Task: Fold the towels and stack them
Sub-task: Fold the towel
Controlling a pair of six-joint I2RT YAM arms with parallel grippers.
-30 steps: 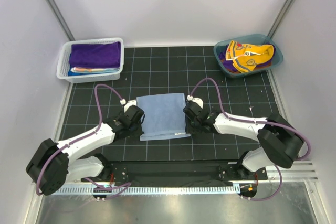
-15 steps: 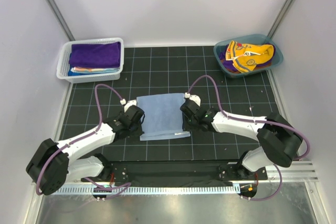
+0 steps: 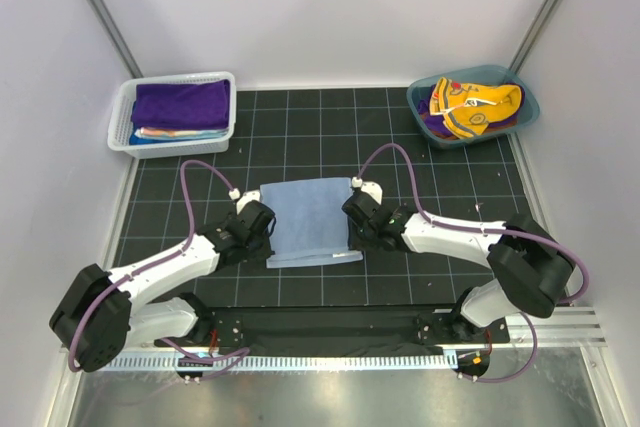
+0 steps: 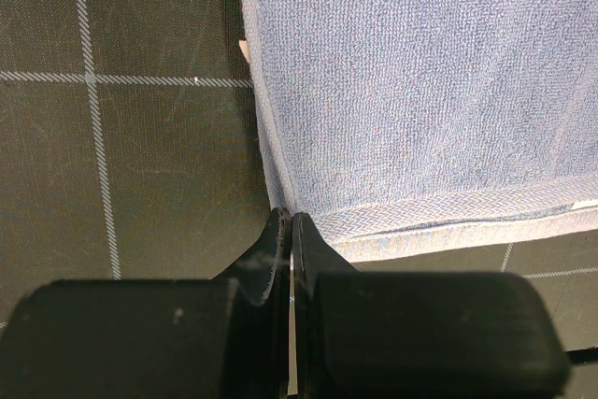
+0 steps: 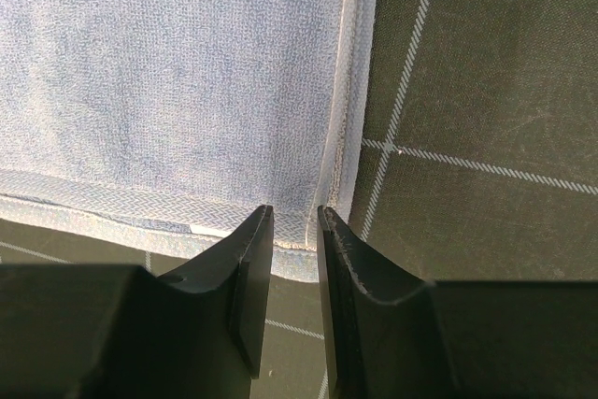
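Top view bright, evenly lit from above; faint soft shadows on black gridded bench (image 3: 300, 137). Glare on brushed metal strip (image 3: 330, 399) at near edge. Wrist views dimmer; black end effector fingers (image 5: 245, 306) blurred, pale blue terry towel (image 4: 420, 91) weave sharp.

The light blue towel (image 4: 420, 91) is terry cloth, its hem flat-woven. The black desk (image 4: 159, 165) looks matt, faintly scuffed.

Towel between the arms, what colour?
Plain light blue; the towel shows best in the left wrist view.
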